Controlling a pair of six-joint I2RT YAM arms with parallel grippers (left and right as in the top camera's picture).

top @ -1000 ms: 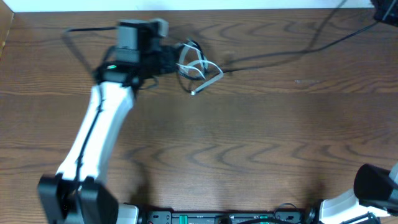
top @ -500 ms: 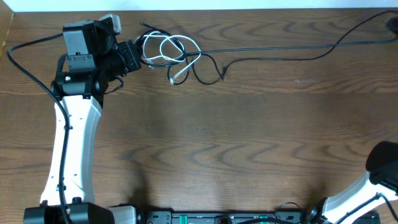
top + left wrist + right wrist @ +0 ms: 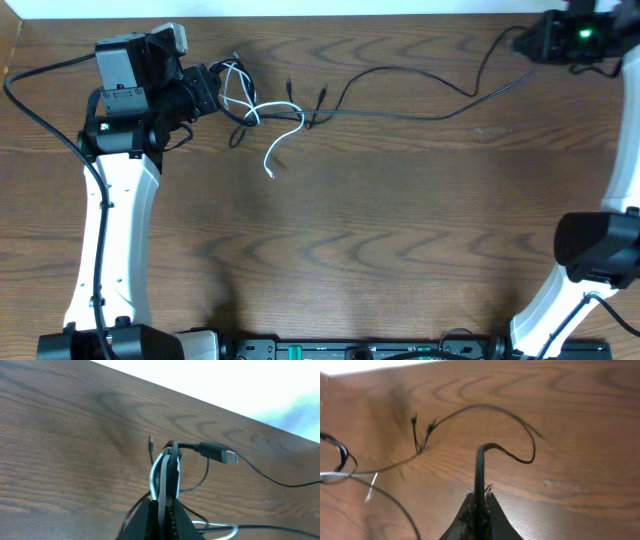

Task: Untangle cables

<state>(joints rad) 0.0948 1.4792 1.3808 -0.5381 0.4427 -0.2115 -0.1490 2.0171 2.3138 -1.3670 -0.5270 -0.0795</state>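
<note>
Left gripper (image 3: 161, 510): the jaws are closed to a narrow slit. Pinched between them are a loop of the shorter thin white cord (image 3: 156, 472) and, pressed against it, a strand of the long thin black cord (image 3: 400, 112). Both loops rise straight out ahead of the fingertips. Beyond the loop's top and a little to the right, a black moulded plug with a metal tip (image 3: 218, 453) juts out sideways. A much smaller plug end (image 3: 150, 441) stands just to the left of the loop.

In the overhead view the knot of white and black loops hangs directly in front of these jaws above the brown wood-grain tabletop (image 3: 400, 250). The white cord's free end (image 3: 270, 174) trails away from the knot, clear of the jaws.

Right gripper (image 3: 478, 505): the jaws are closed tight on the black cord alone. The cord climbs straight out from between the fingertips and bends over to the right. It then sweeps back in a wide arc, well ahead of the jaws, towards two small dark plug ends (image 3: 422, 425) to the front left. In the overhead view the black cord spans the table in a slack, wavy line between the two grippers.
</note>
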